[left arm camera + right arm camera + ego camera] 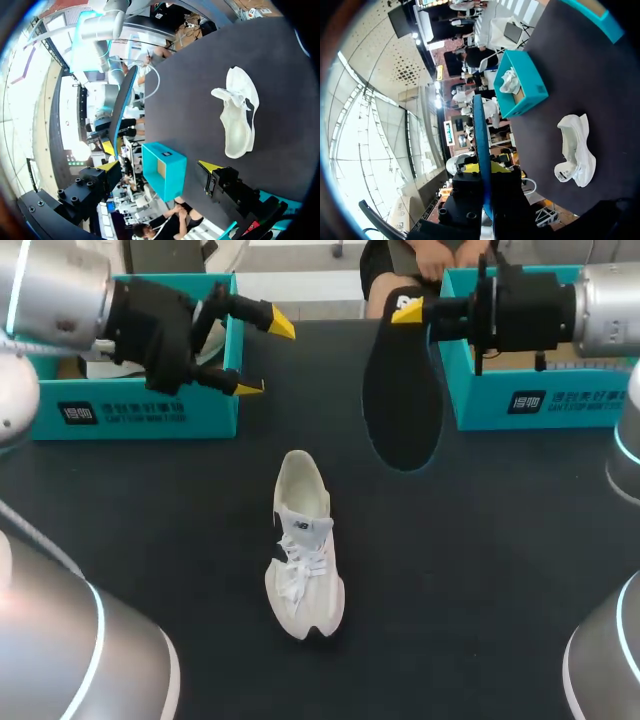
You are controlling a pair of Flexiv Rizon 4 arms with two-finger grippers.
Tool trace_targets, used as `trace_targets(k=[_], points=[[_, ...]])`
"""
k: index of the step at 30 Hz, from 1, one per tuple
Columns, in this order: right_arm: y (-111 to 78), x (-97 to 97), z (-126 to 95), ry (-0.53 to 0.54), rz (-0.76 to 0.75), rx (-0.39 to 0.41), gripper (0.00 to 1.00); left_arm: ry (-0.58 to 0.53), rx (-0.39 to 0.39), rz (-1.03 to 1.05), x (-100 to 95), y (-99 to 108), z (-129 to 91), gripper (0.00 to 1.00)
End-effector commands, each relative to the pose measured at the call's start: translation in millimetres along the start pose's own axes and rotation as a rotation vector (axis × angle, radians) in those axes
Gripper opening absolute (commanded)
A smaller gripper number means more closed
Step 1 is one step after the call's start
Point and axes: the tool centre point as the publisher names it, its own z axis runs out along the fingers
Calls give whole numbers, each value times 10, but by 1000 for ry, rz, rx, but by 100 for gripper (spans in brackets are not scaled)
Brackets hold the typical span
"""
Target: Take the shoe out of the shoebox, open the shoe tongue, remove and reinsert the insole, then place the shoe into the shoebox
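Insole (403, 390), black and single, is pinched at one end between the nearly closed yellow tips of the right gripper (408, 308) and hangs down from them, past the heel end of the shoe (303, 550) on the right arm's side. The right wrist view sees it edge-on between the fingers. The left gripper (265, 355) has its fingers spread wide with nothing between them, past the shoe's heel on the left arm's side. The white shoe lies on the dark table (500, 590) between the two arms, outside both boxes, laces up, toe toward the robot. Two teal shoeboxes stand beyond its heel. The left shoebox (150, 410), just behind the left gripper, holds a second white shoe (510, 81). The right shoebox (540, 400) shows only its brown inside. That makes two boxes, two shoes, one insole.
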Motion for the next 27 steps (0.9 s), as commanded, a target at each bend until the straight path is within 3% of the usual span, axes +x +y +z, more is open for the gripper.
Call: trace_targets(k=[1,15,27], points=[[88,-8,222,3,7,2,0,-261,-17,16,44,-85,72,100],[147,-68,586,20,41,37,0,-379,6,16,-71,-209,223,100],[175,-108,868,52,67,68,0,-448,39,41,-220,-331,521,100]])
